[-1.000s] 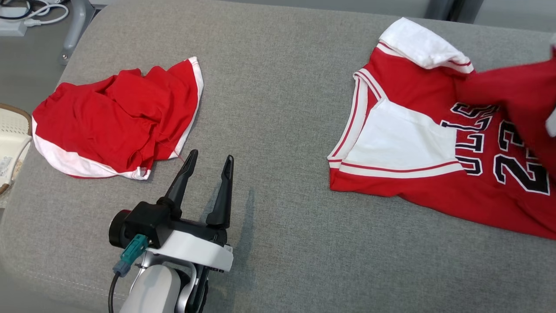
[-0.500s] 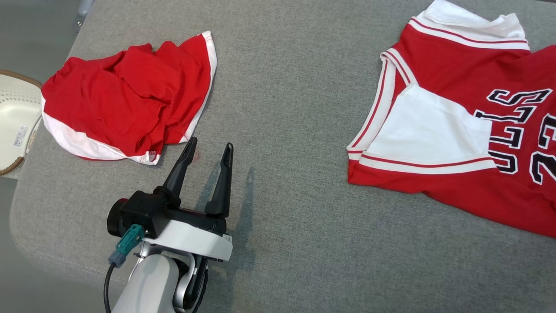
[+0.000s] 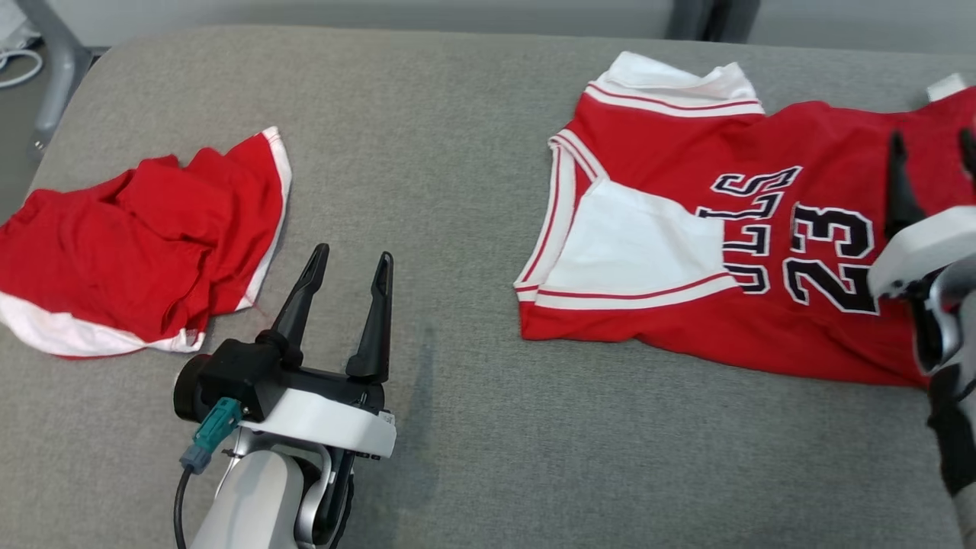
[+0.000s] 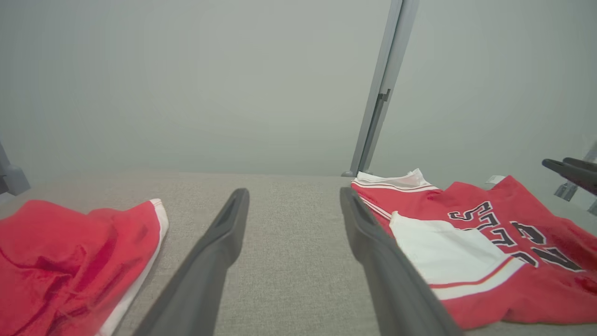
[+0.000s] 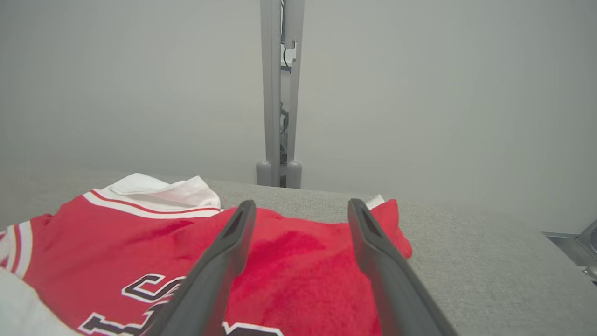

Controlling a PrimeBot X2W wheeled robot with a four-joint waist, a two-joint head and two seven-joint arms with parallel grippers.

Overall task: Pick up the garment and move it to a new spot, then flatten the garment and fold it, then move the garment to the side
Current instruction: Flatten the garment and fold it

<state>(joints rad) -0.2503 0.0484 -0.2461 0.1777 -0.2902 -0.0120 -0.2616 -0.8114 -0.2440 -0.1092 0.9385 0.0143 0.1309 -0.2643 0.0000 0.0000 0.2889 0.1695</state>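
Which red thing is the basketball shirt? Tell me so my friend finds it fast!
Look at the big grey padded surface, where two red clothes lie. Go to the one on the right side, spread out. That jersey has a black 23, black letters and a white patch, while the crumpled red garment on the left has no writing.
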